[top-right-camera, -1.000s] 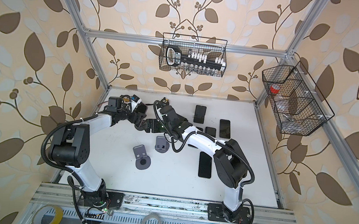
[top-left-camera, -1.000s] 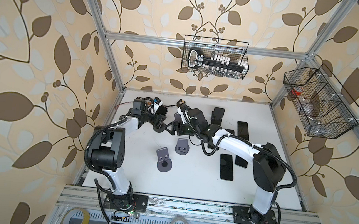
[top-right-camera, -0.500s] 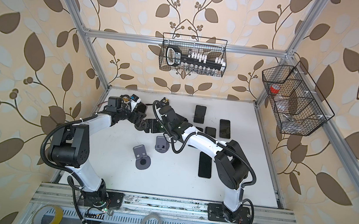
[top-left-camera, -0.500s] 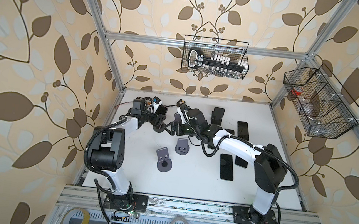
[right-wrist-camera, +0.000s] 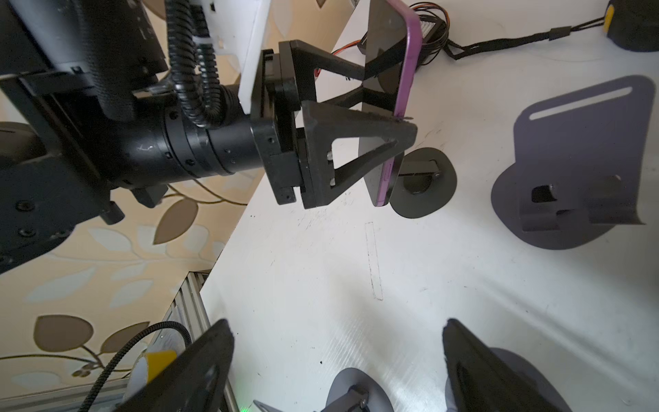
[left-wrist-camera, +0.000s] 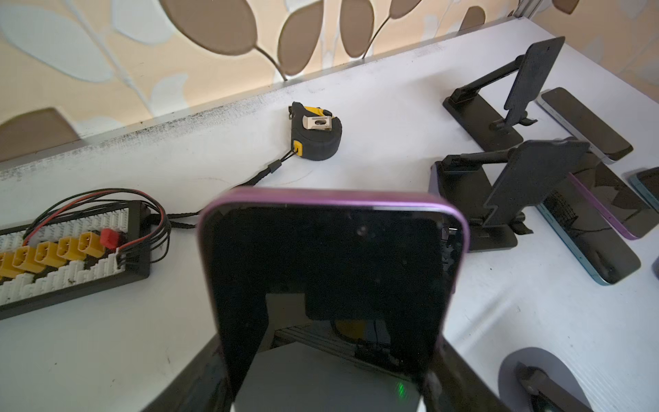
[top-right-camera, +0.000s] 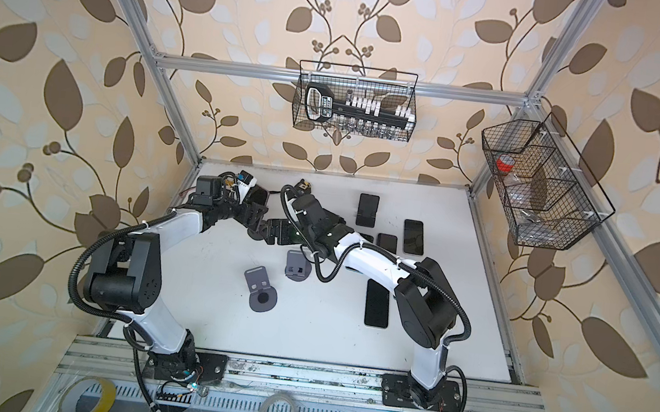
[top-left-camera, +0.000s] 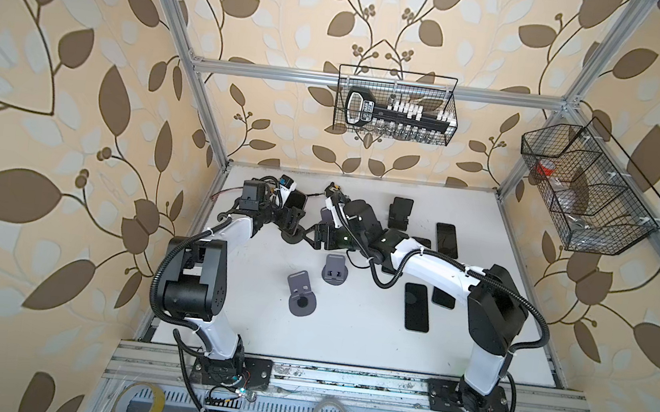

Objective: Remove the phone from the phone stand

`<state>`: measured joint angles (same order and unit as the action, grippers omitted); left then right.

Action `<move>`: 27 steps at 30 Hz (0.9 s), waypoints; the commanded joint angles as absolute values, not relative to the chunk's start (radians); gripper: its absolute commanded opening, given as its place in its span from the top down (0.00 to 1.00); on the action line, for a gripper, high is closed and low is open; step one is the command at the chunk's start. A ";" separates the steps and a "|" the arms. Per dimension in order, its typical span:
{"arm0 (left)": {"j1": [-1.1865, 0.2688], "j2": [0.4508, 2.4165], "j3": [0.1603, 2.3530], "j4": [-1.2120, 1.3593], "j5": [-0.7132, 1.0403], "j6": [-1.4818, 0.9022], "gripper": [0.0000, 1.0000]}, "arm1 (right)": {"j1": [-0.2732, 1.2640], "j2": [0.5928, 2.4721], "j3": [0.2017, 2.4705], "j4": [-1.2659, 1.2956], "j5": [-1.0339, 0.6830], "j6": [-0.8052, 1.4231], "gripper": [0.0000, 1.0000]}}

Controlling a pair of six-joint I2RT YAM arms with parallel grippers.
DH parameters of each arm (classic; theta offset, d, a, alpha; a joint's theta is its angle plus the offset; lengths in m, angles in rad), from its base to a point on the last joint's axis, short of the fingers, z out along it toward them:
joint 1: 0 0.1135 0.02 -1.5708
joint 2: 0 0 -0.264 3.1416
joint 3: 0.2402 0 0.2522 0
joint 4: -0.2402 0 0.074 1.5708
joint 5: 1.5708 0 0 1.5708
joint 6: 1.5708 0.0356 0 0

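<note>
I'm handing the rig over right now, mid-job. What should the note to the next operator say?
Left end effector: shut on the purple phone, gripping its two long edges; the phone is upright.
Right end effector: open and empty, hovering over the table.
Phone's lower end is right at the black round stand; I cannot tell whether they touch.
Done: phone grasped.
Left: lift it clear of the stand and set it down.
</note>
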<state>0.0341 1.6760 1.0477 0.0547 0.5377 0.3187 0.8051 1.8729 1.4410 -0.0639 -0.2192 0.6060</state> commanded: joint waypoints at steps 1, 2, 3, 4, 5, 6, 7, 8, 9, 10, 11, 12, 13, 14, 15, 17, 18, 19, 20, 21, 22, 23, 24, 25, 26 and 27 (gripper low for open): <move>0.041 1.616 1.097 0.103 0.541 0.283 0.53 | 0.816 1.833 1.439 -0.070 -0.206 0.607 0.08; 0.041 1.618 1.104 0.098 0.535 0.270 0.54 | 0.816 1.831 1.438 -0.069 -0.206 0.608 0.08; 0.041 1.619 1.109 0.093 0.529 0.261 0.55 | 0.815 1.830 1.435 -0.068 -0.205 0.606 0.08; 0.039 1.619 1.113 0.092 0.518 0.252 0.56 | 0.816 1.830 1.434 -0.066 -0.207 0.605 0.08; 0.038 1.615 1.111 0.091 0.507 0.245 0.56 | 0.816 1.829 1.433 -0.064 -0.207 0.603 0.08; 0.039 1.611 1.111 0.087 0.495 0.240 0.57 | 0.816 1.831 1.433 -0.063 -0.207 0.602 0.08; 0.039 1.607 1.113 0.079 0.479 0.236 0.57 | 0.816 1.834 1.435 -0.061 -0.209 0.600 0.08; 0.039 1.603 1.115 0.071 0.460 0.228 0.57 | 0.816 1.839 1.440 -0.061 -0.213 0.601 0.08; 0.039 1.599 1.119 0.063 0.444 0.222 0.57 | 0.816 1.844 1.444 -0.061 -0.217 0.598 0.08; 0.039 1.597 1.123 0.052 0.431 0.217 0.58 | 0.815 1.851 1.451 -0.062 -0.223 0.599 0.08; 0.039 1.592 1.128 0.041 0.417 0.209 0.58 | 0.816 1.858 1.460 -0.063 -0.229 0.600 0.08; 0.039 1.589 1.132 0.035 0.402 0.197 0.58 | 0.816 1.864 1.466 -0.065 -0.233 0.600 0.08; 0.039 1.587 1.134 0.026 0.384 0.188 0.59 | 0.816 1.870 1.473 -0.069 -0.239 0.601 0.08; 0.039 1.581 1.137 0.017 0.371 0.183 0.59 | 0.816 1.875 1.479 -0.069 -0.242 0.604 0.08; 0.039 1.578 1.135 0.015 0.360 0.176 0.59 | 0.816 1.878 1.482 -0.070 -0.242 0.604 0.08; 0.040 1.567 1.131 0.012 0.342 0.167 0.60 | 0.817 1.879 1.485 -0.069 -0.243 0.607 0.08; 0.040 1.561 1.126 0.013 0.334 0.165 0.61 | 0.818 1.880 1.485 -0.069 -0.242 0.609 0.08; 0.040 1.556 1.120 0.020 0.324 0.156 0.61 | 0.819 1.879 1.484 -0.069 -0.240 0.609 0.08; 0.041 1.553 1.115 0.027 0.316 0.148 0.61 | 0.820 1.878 1.484 -0.069 -0.238 0.609 0.08; 0.041 1.551 1.114 0.028 0.317 0.143 0.62 | 0.820 1.875 1.483 -0.069 -0.235 0.609 0.08; 0.041 1.550 1.115 0.026 0.320 0.138 0.62 | 0.822 1.875 1.481 -0.069 -0.232 0.609 0.08; 0.041 1.552 1.117 0.026 0.324 0.133 0.62 | 0.821 1.872 1.479 -0.069 -0.230 0.609 0.08; 0.041 1.552 1.117 0.028 0.329 0.129 0.63 | 0.822 1.871 1.479 -0.069 -0.227 0.609 0.08; 0.041 1.552 1.117 0.028 0.335 0.124 0.64 | 0.822 1.871 1.478 -0.069 -0.225 0.609 0.08; 0.041 1.555 1.116 0.028 0.339 0.122 0.65 | 0.822 1.871 1.478 -0.070 -0.223 0.609 0.08; 0.041 1.555 1.117 0.028 0.339 0.120 0.65 | 0.822 1.871 1.478 -0.069 -0.223 0.608 0.08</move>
